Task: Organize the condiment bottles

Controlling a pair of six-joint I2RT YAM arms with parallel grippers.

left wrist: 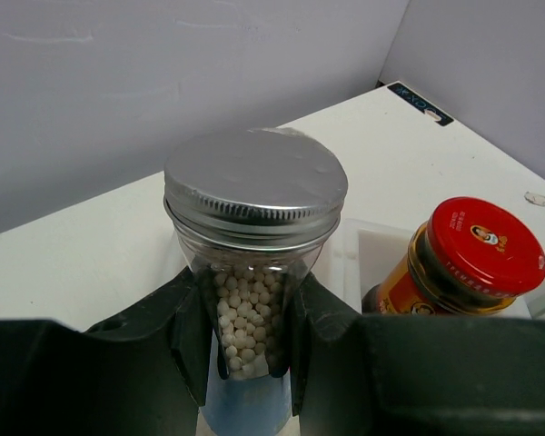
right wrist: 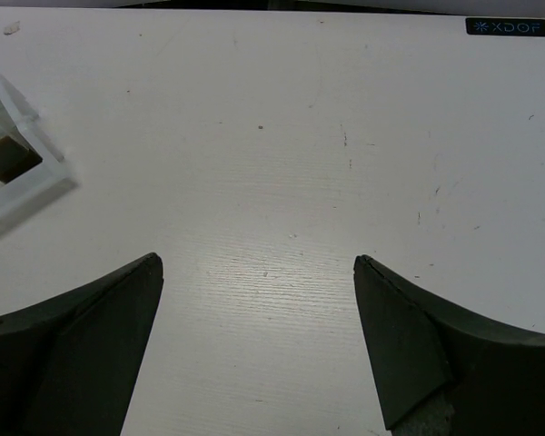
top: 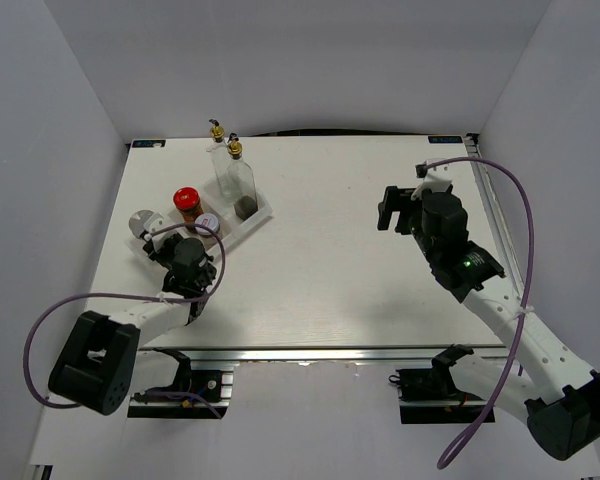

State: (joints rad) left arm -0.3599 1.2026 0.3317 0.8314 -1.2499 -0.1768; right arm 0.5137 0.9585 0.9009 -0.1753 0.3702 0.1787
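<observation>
My left gripper (top: 152, 232) is shut on a silver-lidded shaker (left wrist: 252, 191) filled with white beads, and both fingers (left wrist: 186, 341) press its glass sides. In the top view this shaker (top: 142, 218) is at the left end of the white rack (top: 264, 212). The red-capped jar (top: 186, 198) stands just beside it and also shows in the left wrist view (left wrist: 472, 263). Another silver-lidded shaker (top: 207, 223) sits in the rack. A tall clear bottle with a gold top (top: 235, 172) stands in the rack, and a second one (top: 217, 131) is behind it. My right gripper (top: 395, 208) is open and empty over bare table (right wrist: 256, 261).
The front tall clear bottle, with dark contents at its bottom, sits in the rack's right compartment, and that rack corner shows in the right wrist view (right wrist: 23, 177). White walls enclose the table on the left, back and right. A metal rail runs along the table's near edge (top: 350, 352).
</observation>
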